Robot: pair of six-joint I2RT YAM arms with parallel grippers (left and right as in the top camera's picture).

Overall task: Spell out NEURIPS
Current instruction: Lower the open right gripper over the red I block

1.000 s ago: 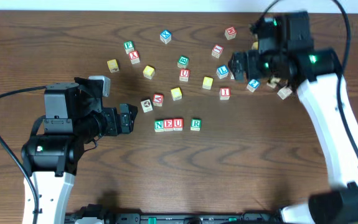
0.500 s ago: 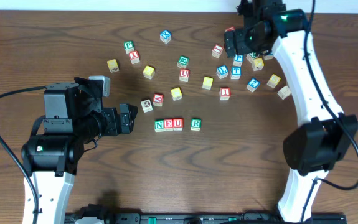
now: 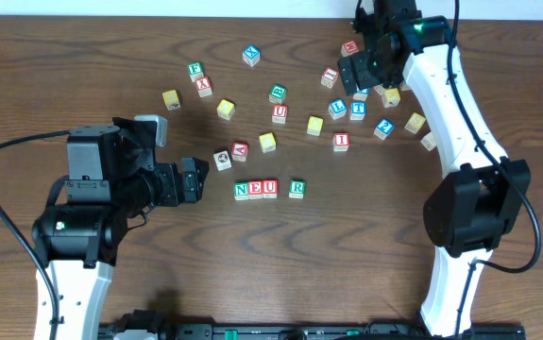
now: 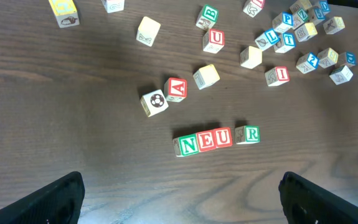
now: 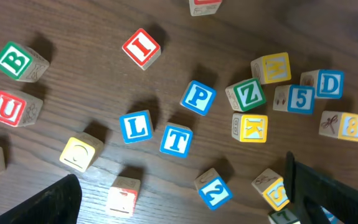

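Note:
The blocks N, E, U (image 3: pixel 255 189) stand in a row, with the R block (image 3: pixel 296 188) a small gap to their right; they also show in the left wrist view (image 4: pixel 207 140). My left gripper (image 3: pixel 195 179) is open and empty just left of the row (image 4: pixel 179 202). My right gripper (image 3: pixel 358 74) is open and empty above the loose blocks at the back right (image 5: pixel 185 199). Below it lie a red I block (image 5: pixel 141 48), a blue P block (image 5: pixel 197 97) and a yellow S block (image 5: pixel 275 190). Another red I block (image 3: pixel 341 141) lies nearer the row.
Other loose blocks lie scattered across the back: B (image 5: pixel 14 60), U (image 5: pixel 7 107), L (image 5: pixel 135 126), T (image 5: pixel 176 140), Z (image 5: pixel 248 94), a 2 (image 5: pixel 214 191), an A (image 3: pixel 240 150) and several yellow ones (image 3: pixel 267 142). The table's far edge is just behind the right gripper.
My right arm has swung from the right side toward the back of the table, its gripper now further back over the block cluster. The left arm and the blocks have not moved.

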